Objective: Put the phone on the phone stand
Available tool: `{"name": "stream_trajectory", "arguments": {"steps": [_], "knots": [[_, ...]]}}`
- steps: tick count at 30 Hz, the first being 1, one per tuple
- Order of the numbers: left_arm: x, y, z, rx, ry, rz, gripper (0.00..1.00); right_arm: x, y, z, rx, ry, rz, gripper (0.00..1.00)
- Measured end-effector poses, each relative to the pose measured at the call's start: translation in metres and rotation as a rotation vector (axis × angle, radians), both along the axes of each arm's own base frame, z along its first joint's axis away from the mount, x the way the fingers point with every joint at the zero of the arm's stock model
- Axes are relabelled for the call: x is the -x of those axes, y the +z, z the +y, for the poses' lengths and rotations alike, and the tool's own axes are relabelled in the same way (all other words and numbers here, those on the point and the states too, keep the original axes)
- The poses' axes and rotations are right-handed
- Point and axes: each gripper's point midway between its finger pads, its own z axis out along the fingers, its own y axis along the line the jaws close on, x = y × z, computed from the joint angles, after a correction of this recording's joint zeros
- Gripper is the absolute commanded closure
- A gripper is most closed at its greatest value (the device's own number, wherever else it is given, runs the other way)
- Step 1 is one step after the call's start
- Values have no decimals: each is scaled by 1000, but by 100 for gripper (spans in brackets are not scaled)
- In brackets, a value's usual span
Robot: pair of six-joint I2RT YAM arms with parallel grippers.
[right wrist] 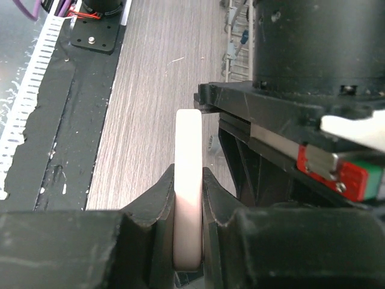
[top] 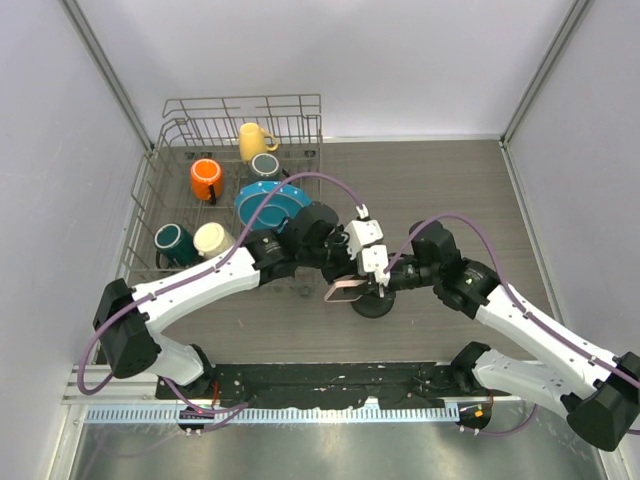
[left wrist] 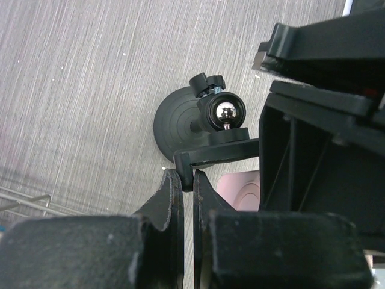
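Right wrist view shows the right jaws pinching the phone [right wrist: 187, 141] edge-on, its pale pink rim between them above the surface [right wrist: 144, 120]. The left jaws are pressed nearly together on the cradle lip of the stand [left wrist: 174, 123], with the phone just beside that cradle. From above, phone and stand sit mid-surface between the arms. The rack [top: 143, 190] at back left holds a yellow mug [top: 253, 140], orange mug [top: 206, 178], grey mug [top: 265, 165], teal mug [top: 172, 243], cream mug [top: 213, 238] and blue dish [top: 270, 205].

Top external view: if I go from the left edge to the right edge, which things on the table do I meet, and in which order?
In order: dark teal mug → orange mug → yellow mug → phone stand.
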Motion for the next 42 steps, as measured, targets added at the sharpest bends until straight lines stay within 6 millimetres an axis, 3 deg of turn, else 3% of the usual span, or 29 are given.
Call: {"name": "stream_trajectory", "arguments": {"steps": [11,20,31,36,42], "knots": [[-9,-4,-3,20,-8,34,100,-14,1,-8,-11,-79,-30,99],[-9,-4,-4,21,-1,40,100,-17,0,-10,34,-119,60,100],[-14,-6,-5,43,85,71,100,-17,0,-34,55,-430,248,100],[-26,-3,-1,81,217,48,100,-29,3,-44,56,-620,345,100],[-52,-3,34,93,488,4,100,-47,0,-19,151,-807,400,100]]}}
